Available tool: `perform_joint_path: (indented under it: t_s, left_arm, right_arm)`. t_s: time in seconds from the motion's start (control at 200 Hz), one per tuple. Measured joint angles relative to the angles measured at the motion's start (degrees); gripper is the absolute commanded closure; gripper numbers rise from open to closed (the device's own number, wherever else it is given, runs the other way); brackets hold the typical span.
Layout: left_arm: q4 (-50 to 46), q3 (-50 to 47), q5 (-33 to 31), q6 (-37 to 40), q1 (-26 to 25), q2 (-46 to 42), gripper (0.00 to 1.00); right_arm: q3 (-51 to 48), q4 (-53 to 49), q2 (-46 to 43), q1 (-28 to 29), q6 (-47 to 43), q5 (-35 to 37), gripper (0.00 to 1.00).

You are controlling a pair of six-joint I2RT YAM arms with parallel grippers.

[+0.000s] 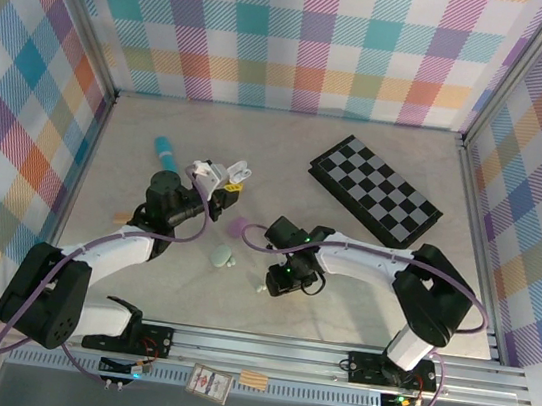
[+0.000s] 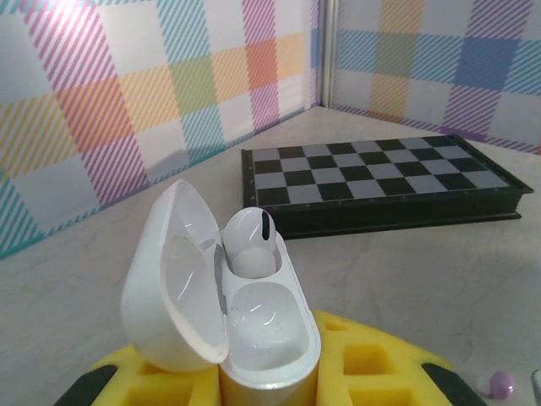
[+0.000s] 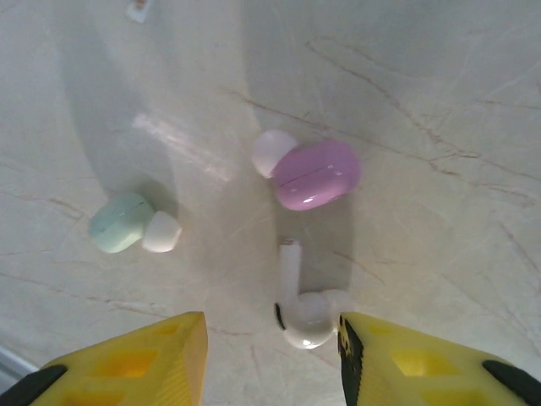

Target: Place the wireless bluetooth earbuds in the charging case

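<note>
My left gripper (image 2: 269, 379) is shut on a white charging case (image 2: 269, 334), its yellow pads (image 2: 376, 372) on either side. The case's lid (image 2: 173, 279) stands open; one white earbud (image 2: 250, 240) sits in the far slot and the near slot holds nothing. From above, this case (image 1: 234, 172) is held off the table at centre left. My right gripper (image 3: 270, 338) is open and low over a white stemmed earbud (image 3: 301, 309) lying on the table, which touches the right finger. A lilac earbud (image 3: 318, 174) and a mint earbud (image 3: 120, 222) lie just beyond.
A folded black chessboard (image 1: 374, 190) lies at the back right. A teal tube (image 1: 164, 156) lies behind the left gripper. Checked walls close off the left, back and right sides. My right gripper (image 1: 280, 283) works near the table's middle, beside the lilac earbud (image 1: 239, 227) and the mint earbud (image 1: 221, 255).
</note>
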Motion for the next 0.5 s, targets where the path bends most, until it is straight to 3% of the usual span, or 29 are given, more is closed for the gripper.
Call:
perform_joint_path:
  t_s: [0.25,0.5]
  left_arm:
    - [0.0,0.0,-0.7,-0.1,0.1,0.0,0.98]
    - [0.0,0.0,-0.9,-0.2,0.1,0.0,0.98]
  right_arm:
    - [0.0,-0.2,2.1,0.0,0.2,2.5,0.64]
    - [0.0,-0.6,2.2,-0.9,2.2,3.4,0.63]
